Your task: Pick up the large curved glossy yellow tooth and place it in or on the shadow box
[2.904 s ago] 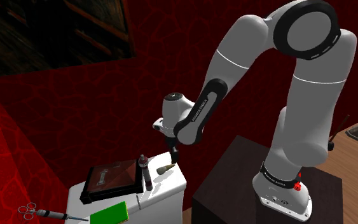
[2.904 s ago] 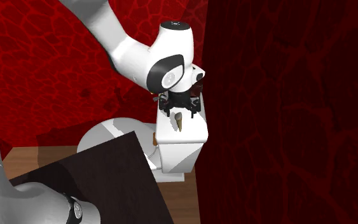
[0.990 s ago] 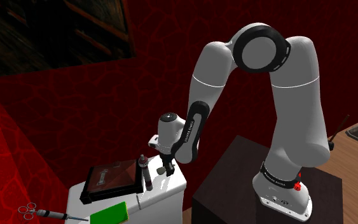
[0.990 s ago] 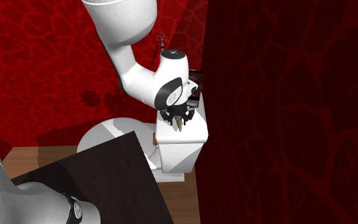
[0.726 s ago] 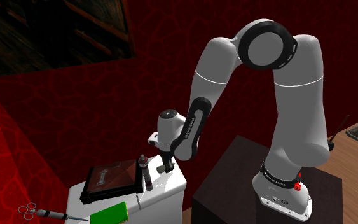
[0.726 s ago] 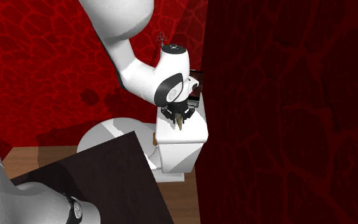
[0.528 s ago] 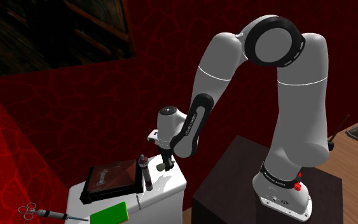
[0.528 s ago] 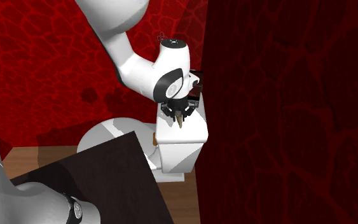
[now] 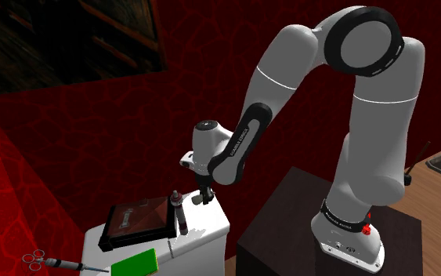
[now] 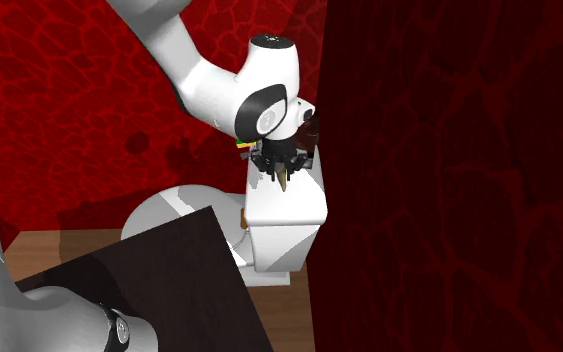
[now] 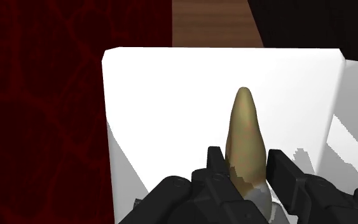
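Gripper (image 11: 245,159) with jaws clamped on the broad base of the dull-yellow curved tooth (image 11: 244,124). The tooth's pointed tip projects well beyond the fingers (image 11: 215,168) and hangs just above the white toilet tank top (image 11: 165,108). Farther off, in the shoulder view, a dark upright object (image 9: 177,205) stands between the gripper and the dark-framed shadow box (image 9: 139,219). Likely faults: the glossy, tapering tooth may pivot or slip in so short a grasp; a low carry may knock the upright object; a release over the frame's edge may let the tooth roll off.
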### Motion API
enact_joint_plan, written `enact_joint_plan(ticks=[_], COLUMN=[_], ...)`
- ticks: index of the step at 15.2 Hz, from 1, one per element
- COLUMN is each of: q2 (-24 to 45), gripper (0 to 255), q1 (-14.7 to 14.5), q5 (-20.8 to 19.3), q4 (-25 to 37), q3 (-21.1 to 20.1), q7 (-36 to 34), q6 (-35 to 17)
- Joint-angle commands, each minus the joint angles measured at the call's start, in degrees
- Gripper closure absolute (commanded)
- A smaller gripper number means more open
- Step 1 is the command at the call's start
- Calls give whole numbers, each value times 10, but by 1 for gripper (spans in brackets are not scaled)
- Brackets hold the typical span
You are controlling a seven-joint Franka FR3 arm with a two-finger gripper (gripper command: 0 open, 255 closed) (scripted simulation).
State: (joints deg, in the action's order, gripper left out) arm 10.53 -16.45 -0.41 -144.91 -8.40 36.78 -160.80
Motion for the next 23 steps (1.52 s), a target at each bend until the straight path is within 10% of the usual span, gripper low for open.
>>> enact_joint_plan(ticks=[1, 9, 23], q2=[-16, -72, 169], gripper=[255, 255, 255], q1=[2, 5, -72], q5=[6, 23, -52], q4=[1, 4, 366], q3=[-3, -8, -8], q7=[4, 15, -108], q6=[18, 75, 198])
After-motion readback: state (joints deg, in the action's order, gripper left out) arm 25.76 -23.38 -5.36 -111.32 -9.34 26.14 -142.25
